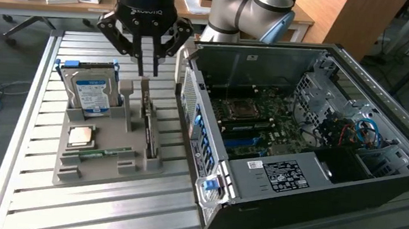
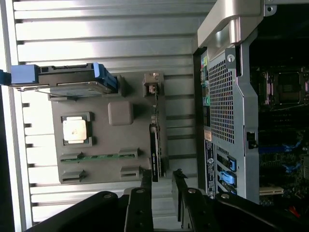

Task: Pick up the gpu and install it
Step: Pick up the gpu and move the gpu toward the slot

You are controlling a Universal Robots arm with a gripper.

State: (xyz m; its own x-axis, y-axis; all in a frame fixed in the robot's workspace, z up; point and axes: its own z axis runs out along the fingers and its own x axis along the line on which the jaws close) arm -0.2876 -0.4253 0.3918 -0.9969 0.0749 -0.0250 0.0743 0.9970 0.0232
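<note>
Grey plastic forms the holder (image 1: 134,170) (image 2: 136,104) that lies on the slatted metal counter (image 1: 107,209) (image 2: 96,34), just beside the open computer case (image 1: 269,56) (image 2: 224,96). The gpu (image 1: 148,133) (image 2: 154,147) stands on its edge in a narrow slot of this holder, on the side nearest to the case. It is a thin dark card, and its pale bracket end points up towards the arm.

The pincer (image 1: 147,75) (image 2: 162,176) hangs directly over the card. Its two black fingers point down and stand a little apart, with a narrow gap between them, and they hold nothing. In the exterior view the fingertips are very near the top of the card, but I cannot tell whether they touch it.

In the same holder a hard drive (image 1: 91,93) (image 2: 72,79) with a blue and white label stands upright. A square processor chip (image 1: 82,136) (image 2: 75,129) lies flat, and a narrow green memory stick (image 1: 105,153) (image 2: 99,157) lies in its groove. Inside the case the main board is visible.
</note>
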